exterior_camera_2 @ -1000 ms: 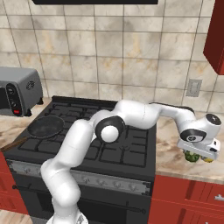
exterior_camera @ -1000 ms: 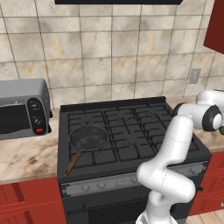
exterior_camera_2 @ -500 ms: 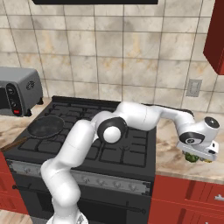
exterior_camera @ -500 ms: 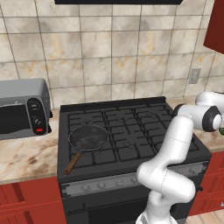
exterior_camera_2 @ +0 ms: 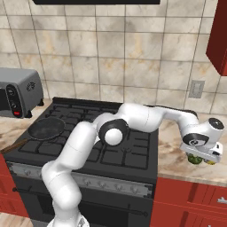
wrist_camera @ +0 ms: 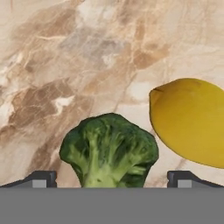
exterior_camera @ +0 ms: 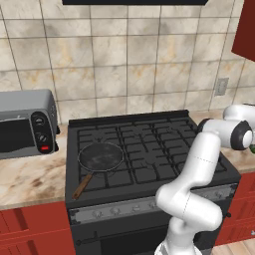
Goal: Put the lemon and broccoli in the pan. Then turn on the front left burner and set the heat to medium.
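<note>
Green broccoli [wrist_camera: 109, 149] is sitting on the counter [wrist_camera: 65, 78] between my wide-apart, empty fingers [wrist_camera: 43, 179], touching nothing, lemon [wrist_camera: 190, 120] just beside, so I am going down slowly and squeezing only the stem.

no readable text, labels or nos. anywhere; toaster oven [exterior_camera: 26, 123] dial marks too small

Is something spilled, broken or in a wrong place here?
Nothing stands out. The broccoli and lemon lie whole on the counter, apart, and the pan sits flat on the front left burner.
</note>
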You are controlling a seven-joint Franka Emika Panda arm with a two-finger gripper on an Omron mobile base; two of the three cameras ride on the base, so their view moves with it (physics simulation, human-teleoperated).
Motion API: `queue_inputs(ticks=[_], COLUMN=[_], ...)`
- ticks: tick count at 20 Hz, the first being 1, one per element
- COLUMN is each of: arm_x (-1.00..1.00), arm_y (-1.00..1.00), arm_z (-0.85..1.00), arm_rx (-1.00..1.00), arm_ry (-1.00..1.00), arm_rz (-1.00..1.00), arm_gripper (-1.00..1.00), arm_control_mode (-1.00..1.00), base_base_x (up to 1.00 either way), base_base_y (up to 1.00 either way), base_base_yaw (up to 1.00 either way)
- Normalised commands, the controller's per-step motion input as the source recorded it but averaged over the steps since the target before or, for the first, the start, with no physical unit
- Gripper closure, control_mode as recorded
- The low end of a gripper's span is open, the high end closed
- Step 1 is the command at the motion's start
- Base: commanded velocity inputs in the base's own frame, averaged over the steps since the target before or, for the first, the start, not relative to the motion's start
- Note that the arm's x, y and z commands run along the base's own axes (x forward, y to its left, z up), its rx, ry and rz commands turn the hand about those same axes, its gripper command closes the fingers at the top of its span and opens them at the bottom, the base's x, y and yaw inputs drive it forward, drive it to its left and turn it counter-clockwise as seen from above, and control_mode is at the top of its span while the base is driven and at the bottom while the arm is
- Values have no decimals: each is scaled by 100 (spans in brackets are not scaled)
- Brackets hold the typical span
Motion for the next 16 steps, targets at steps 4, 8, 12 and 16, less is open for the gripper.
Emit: queue_inputs(ticks=[4,8,12,16], arm_x=[0,0,0,0], arm_y=[0,0,0,0], arm_z=[0,0,0,0], arm_rx=[0,0,0,0], arm_ry=[0,0,0,0], arm_rz=[0,0,0,0], arm_gripper=[-100,100,100,100], arm_control_mode=[-100,-100,-100,-100], base_base_x=[0,0,0,0], base_base_y=[0,0,0,0], base_base_yaw=[0,0,0,0])
